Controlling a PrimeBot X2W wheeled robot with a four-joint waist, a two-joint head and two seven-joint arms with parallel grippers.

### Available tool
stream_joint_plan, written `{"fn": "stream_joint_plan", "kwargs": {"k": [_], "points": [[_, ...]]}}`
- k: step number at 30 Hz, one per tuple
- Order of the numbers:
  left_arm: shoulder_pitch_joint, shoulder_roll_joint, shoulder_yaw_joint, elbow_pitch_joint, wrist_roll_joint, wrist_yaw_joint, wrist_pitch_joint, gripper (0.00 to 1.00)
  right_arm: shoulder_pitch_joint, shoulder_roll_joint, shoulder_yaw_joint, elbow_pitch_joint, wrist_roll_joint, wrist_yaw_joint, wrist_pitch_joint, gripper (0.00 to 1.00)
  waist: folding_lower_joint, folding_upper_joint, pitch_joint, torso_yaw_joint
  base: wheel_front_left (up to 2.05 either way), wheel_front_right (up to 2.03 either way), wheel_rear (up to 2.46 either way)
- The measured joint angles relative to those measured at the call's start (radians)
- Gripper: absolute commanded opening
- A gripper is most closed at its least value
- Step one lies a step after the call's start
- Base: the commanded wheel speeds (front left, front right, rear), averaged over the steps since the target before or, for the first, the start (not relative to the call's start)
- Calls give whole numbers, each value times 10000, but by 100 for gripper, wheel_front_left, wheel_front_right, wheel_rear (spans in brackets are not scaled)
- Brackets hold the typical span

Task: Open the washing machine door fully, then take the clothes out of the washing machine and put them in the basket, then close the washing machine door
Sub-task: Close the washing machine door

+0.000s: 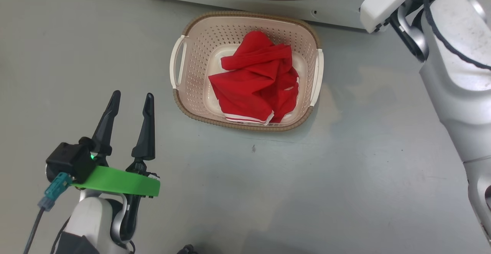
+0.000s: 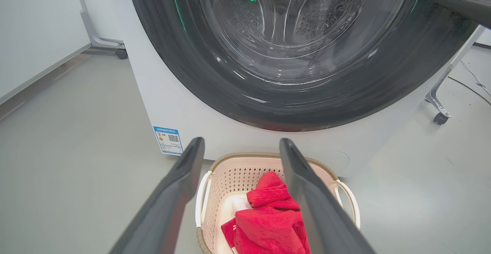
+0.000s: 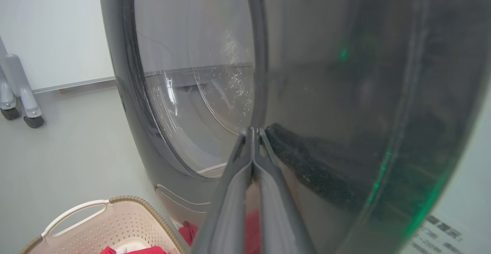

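Door (image 3: 326, 93) step, closing phase.

1. R gripper (image 3: 252, 131): fingers clenched flat together, nothing between them. Tips rest on the glossy black ring of the door, just beside the glass bowl (image 3: 199, 104). Reason (judged): closed fingers act as one stiff pusher, suited to pressing the door home w/o snagging.
2. Door position: lies against the washer (image 2: 172, 104) front in the L wrist view and looks shut or nearly so. Latch state cannot be told.
3. L gripper (image 1: 132, 94): fully released, empty, touching nothing. It hangs over bare floor (image 1: 345, 169), to the L of the basket (image 1: 245, 14) and apart from it, fingers pointing toward the washer. Reason (judged): parked clear of the door's swing and of the R arm.
4. Clothes (image 1: 257, 81): red bundle inside the basket, within the rim, white-striped hem toward the robot.
5. Basket: stands on the floor just in front of the washer, below the door.
6. Status (judged): unload step done. Remaining = confirm door seated, then pull R arm back.
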Motion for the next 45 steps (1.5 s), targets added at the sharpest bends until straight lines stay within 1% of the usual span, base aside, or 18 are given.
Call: {"fn": "stream_joint_plan", "kwargs": {"k": [3, 7, 12, 15, 20, 25, 30, 31, 32, 33, 40, 42, 45], "points": [[-105, -4, -148, 8, -2, 0, 0, 100, -379, -73, -173, 226, -19, -31, -82, 0, 0, 0, 191, 103, 0, 0, 0], [-230, -27, -255, 29, -6, 0, 0, 100, -651, -36, -353, 497, -31, -207, -309, 0, 0, 0, 360, 203, 0, 0, 0], [-293, -33, -265, 67, -61, 0, 0, 100, -784, 234, -485, 895, -36, -619, -543, 0, 0, 0, 404, 250, 0, 0, 0], [-310, -35, -228, 136, -61, 0, 0, 100, -781, 385, -500, 1208, -15, -704, -763, 0, 0, 0, 310, 226, 0, 0, 0], [-314, -25, -54, 224, -58, 0, 0, 100, -351, 504, -433, 1551, 282, -702, -1024, 0, 0, 0, 17, 152, 0, 0, 0], [-311, 140, 161, 268, 38, 0, 0, 100, 689, 740, -322, 1831, 533, -527, -1145, 0, 0, 0, -376, -13, 0, 0, 0], [-264, 268, 355, 349, 171, 0, 0, 100, 1527, 955, -644, 1900, 1120, -523, -1218, 0, 0, 0, -822, -255, 0, 0, 0], [-216, 387, 399, 347, 217, 0, 0, 100, 1871, 968, -725, 1939, 1250, -500, -1223, 15, 0, 0, -997, -376, 0, 0, 0], [-164, 435, 414, 349, 257, 0, 0, 100, 2036, 982, -740, 1954, 1289, -500, -1223, 38, 0, 0, -1081, -441, 0, 0, 0], [-86, 460, 454, 351, 297, 0, 0, 100, 2204, 1012, -771, 1954, 1371, -500, -1223, 100, 0, 0, -1164, -512, 0, 0, 0], [345, 508, 581, 399, 370, 0, 0, 100, 3048, 1166, -1047, 1908, 1687, -514, -1287, 100, 0, 0, -1657, -950, 0, 0, 0], [423, 548, 671, 403, 372, 0, 0, 100, 3376, 1204, -1287, 1674, 1795, -625, -1300, 100, 0, 0, -1822, -1102, 0, 0, 0], [572, 625, 800, 414, 439, 0, 0, 100, 3750, 1220, -1553, 1266, 1916, -650, -1300, 100, 0, 0, -2049, -1345, 0, 0, 0]]}}
